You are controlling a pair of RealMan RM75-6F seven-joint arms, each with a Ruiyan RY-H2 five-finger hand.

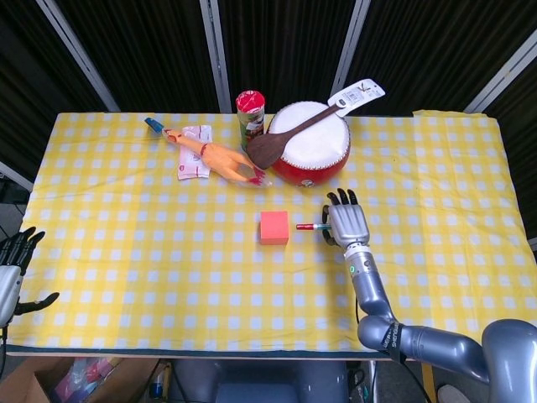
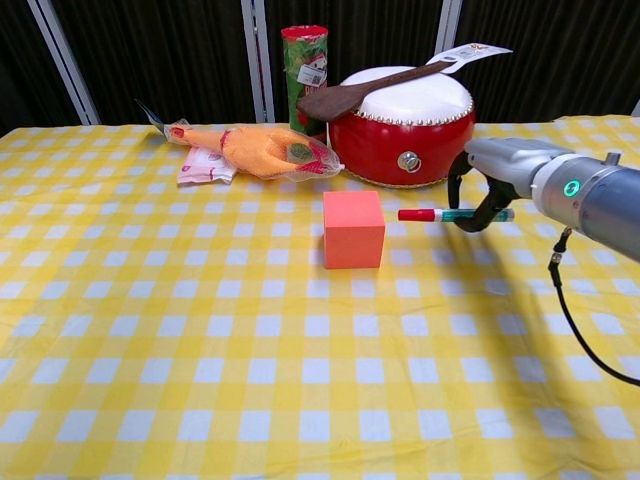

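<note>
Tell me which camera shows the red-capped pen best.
The chest view: the pen lies side-on, its whole length visible in the right hand, red cap pointing at the orange block. The head view shows only its cap end beyond the hand.

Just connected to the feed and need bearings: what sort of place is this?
Probably a staged test bench: a yellow checked tablecloth, black curtain panels behind, and unrelated props such as a red drum.
</note>
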